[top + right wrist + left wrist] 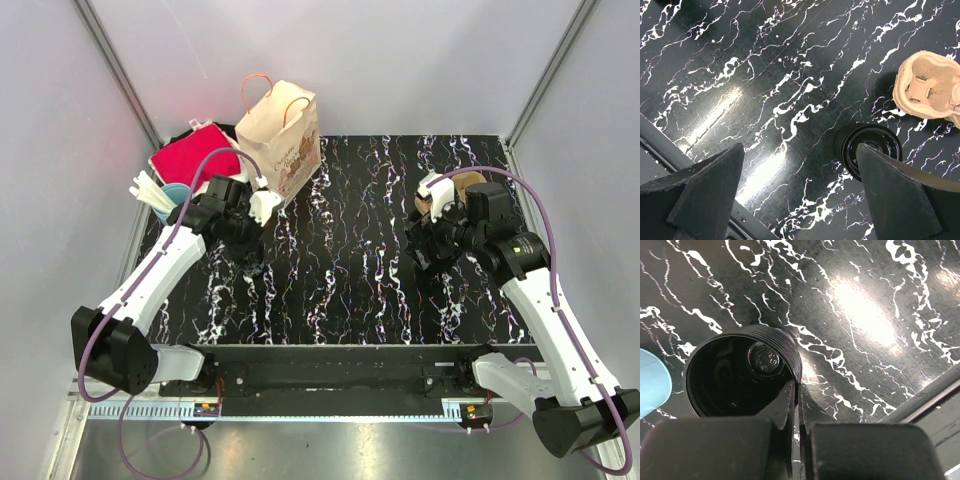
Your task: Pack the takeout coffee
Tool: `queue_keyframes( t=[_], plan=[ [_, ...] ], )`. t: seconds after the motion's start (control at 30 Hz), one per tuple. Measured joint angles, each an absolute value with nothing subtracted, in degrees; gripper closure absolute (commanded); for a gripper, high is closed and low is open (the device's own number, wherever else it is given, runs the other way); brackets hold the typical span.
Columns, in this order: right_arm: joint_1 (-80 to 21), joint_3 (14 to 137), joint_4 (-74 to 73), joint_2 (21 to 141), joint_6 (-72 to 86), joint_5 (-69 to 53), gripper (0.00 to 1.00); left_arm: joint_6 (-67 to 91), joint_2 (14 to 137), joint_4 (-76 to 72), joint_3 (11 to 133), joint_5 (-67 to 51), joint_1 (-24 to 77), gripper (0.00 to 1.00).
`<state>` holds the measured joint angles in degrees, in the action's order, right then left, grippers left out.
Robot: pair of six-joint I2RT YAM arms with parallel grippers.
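From above, the left gripper (250, 248) stood just near of the paper bag (285, 135), the closer arm. Left wrist: it pinched the black cup (740, 372) at the rim. Right wrist: the right gripper (800, 150) gaped wide, a second cup (867, 149) beside it.

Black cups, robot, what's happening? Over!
Left tool shut on first black cup, at its rim. Right tool open, near second black cup and cardboard carrier. Nothing seen in the way.

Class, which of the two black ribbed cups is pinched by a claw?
The left cup, its wall pinched in the shut left claw; the right cup sits free by the open right claw.
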<state>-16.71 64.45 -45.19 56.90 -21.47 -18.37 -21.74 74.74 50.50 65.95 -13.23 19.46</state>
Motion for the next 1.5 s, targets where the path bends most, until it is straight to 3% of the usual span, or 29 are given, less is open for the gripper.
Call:
queue_keyframes(
  t=[0.37, 0.5, 1.0, 1.5],
  plan=[
    [-16.7, 64.4, -45.2, 56.7, -21.5, -18.7, 0.0, -20.9, 73.6, 48.7, 65.8, -10.7, 19.5, 1.0],
    [-16.7, 64.4, -45.2, 56.6, -21.5, -18.7, 0.0, -20.9, 72.7, 48.3, 65.5, -10.4, 19.5, 0.86],
    [-16.7, 64.2, -45.2, 56.4, -21.5, -18.7, 0.0, -20.7, 72.5, 47.7, 65.1, -10.4, 19.5, 0.75],
    [-16.7, 64.1, -45.2, 56.3, -21.5, -18.7, 0.0, -20.7, 72.5, 47.7, 65.1, -10.5, 19.5, 0.76]
  ],
)
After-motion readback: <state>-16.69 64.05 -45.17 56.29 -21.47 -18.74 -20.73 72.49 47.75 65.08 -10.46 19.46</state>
